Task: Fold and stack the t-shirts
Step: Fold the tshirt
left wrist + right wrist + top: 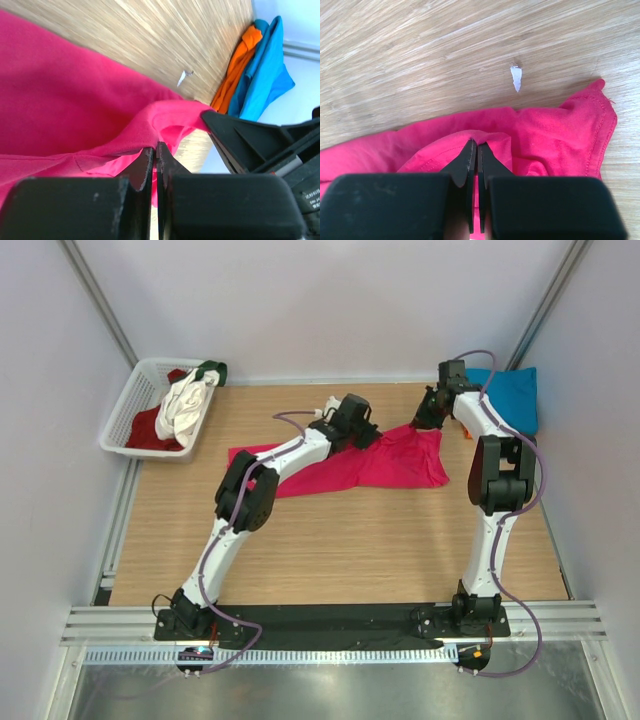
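– Starting at the left edge, what sits there?
– A white plastic lattice basket (128, 410), in the far left corner of the wooden bench (330, 550). A crumpled white cloth t-shirt (185, 405) lies on top inside it, over a dark red one (150, 432). A green one (214, 368) hangs at the basket's far rim.
– And the middle?
– The bright magenta-pink cloth t-shirt (400, 465) lies spread across the bench, wrinkled, its long side running left to right. The left arm's fingers (145, 167) reach over it from the left. They are pressed together on a raised ridge of its fabric near the far edge.
– Where is the right arm?
– Close by, at the shirt's far right corner. The right arm's fingers (468, 160) are likewise closed, pinching a small fold of the same pink cloth. In the wrist view a stitched hem curls just to their right.
– Anything on the bare wood?
– A small white scrap (516, 79), just beyond the shirt's edge.
– And the far right?
– A teal-blue cloth t-shirt (512, 390) lies in the far right corner. An orange cloth t-shirt (234, 75) lies alongside it, touching it, on the side nearer the pink one.
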Tool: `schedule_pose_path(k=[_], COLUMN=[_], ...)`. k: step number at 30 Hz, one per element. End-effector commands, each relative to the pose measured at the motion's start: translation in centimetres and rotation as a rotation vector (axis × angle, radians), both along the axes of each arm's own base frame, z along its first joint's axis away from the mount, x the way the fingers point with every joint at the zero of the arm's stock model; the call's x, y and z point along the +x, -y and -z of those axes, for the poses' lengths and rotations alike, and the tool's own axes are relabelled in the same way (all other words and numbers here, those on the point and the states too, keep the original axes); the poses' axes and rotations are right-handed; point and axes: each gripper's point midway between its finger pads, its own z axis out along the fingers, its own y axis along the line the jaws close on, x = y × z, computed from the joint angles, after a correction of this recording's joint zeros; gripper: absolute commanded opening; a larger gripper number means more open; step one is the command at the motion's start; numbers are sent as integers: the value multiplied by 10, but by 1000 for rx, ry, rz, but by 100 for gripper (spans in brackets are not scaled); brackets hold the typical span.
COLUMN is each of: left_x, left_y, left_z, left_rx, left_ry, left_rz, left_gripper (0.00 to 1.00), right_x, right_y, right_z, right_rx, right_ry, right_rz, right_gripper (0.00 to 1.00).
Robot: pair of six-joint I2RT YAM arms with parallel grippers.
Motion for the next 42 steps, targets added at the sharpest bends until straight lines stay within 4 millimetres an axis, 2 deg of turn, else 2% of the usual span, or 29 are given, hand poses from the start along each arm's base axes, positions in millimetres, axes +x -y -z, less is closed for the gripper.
schedule_pose_path(k=[1, 11, 16, 17, 19, 20, 22, 23, 25, 26, 29, 32, 42], left_x=[15, 18, 13, 9, 7, 4, 0, -1, -4, -5, -16, -26, -57], left_y=[-7, -23, -26, -28, -32, -35, -37, -38, -40, -40, -41, -44, -39], left_z=[-30, -14, -20, -16, -23, -19, -25, -28, -34, -36, -35, -28, 3], left_rx=[-54, -75, -57, -44, -41, -29, -18, -14, 3, 7, 9, 18, 62], left_ry=[39, -7, 19, 17, 34, 27, 43, 51, 73, 80, 68, 49, -3], left_rz=[-40, -79, -22, -7, 4, 10, 35, 40, 59, 65, 107, 125, 235], left_gripper=[0, 0, 0, 0, 0, 0, 0, 0, 0, 0, 0, 0, 0], right_x=[14, 16, -1, -4, -14, -18, -28, -31, -41, -45, -55, -66, -114], right_y=[2, 1, -3, -4, -5, -4, -4, -5, -6, -6, -6, -7, 0], right_z=[-27, -27, -38, -40, -36, -42, -40, -47, -44, -49, -48, -45, -6], right_rx=[-4, -1, 15, 18, 22, 21, 27, 29, 34, 32, 29, 35, 2], right_ry=[73, 54, 48, 46, 22, 27, 8, 17, -8, -3, -19, -44, -187], right_rz=[-1, -11, -24, -27, -33, -34, -37, -42, -43, -45, -47, -52, -48], right_gripper=[1, 1, 1, 1, 1, 1, 1, 1, 1, 1, 1, 1, 1])
